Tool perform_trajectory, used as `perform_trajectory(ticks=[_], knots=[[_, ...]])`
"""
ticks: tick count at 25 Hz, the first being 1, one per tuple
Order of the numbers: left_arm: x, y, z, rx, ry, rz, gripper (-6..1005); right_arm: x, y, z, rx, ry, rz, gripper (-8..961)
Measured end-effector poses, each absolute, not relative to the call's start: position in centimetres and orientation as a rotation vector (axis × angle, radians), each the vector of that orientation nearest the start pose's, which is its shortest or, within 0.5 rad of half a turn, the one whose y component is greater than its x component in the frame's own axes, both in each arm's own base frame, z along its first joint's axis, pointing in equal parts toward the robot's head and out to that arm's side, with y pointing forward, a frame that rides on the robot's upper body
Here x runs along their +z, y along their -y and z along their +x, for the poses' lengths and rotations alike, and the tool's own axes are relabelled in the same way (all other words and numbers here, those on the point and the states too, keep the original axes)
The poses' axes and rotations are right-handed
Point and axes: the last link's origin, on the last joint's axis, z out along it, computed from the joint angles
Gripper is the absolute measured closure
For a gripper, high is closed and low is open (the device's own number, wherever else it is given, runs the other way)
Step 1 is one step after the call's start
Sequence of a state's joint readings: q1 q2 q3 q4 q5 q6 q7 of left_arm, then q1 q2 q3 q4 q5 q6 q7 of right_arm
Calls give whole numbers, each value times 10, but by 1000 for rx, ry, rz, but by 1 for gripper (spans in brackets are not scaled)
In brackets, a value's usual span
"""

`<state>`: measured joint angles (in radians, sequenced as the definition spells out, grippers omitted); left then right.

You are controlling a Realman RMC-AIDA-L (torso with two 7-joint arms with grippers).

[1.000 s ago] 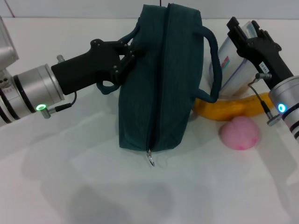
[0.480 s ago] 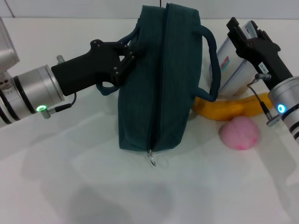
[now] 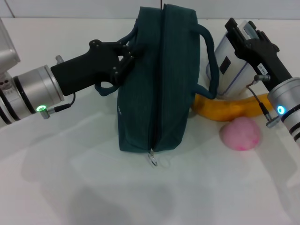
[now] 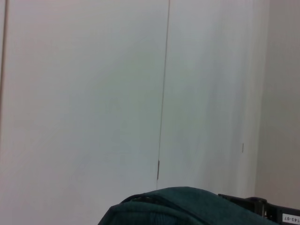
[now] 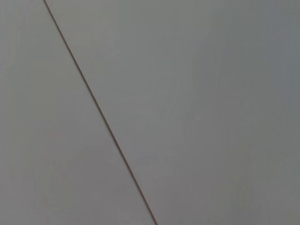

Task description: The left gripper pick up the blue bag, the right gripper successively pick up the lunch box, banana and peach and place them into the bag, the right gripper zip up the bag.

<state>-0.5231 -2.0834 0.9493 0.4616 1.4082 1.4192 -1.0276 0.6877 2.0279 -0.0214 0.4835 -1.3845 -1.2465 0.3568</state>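
While the left gripper [image 3: 127, 55] clenches the dark teal fabric bag's [image 3: 159, 79] handle, the right gripper [image 3: 240, 35] is closing on the translucent white lunch box [image 3: 229, 65], tilted above the yellow banana [image 3: 229, 108].

Teal bag [image 3: 159, 79], pink peach [image 3: 240, 133], yellow banana [image 3: 229, 108]

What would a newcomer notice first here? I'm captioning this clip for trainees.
The tall blue bag stands mid-table, zipped shut, with the left pincer clamped on one of its loop handles. To its right, the right pincer is closing on the tilted lunch box. Below that, the banana and the pink peach lie on the white table.
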Motion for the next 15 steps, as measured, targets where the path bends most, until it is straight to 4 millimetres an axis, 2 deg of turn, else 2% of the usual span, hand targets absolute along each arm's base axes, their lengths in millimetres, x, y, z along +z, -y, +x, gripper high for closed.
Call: perform_trajectory(ticks=[15], knots=[[-21, -345, -235, -1022, 389, -2448, 960, -68, -354, 230, 1152, -864, -1708, 379]])
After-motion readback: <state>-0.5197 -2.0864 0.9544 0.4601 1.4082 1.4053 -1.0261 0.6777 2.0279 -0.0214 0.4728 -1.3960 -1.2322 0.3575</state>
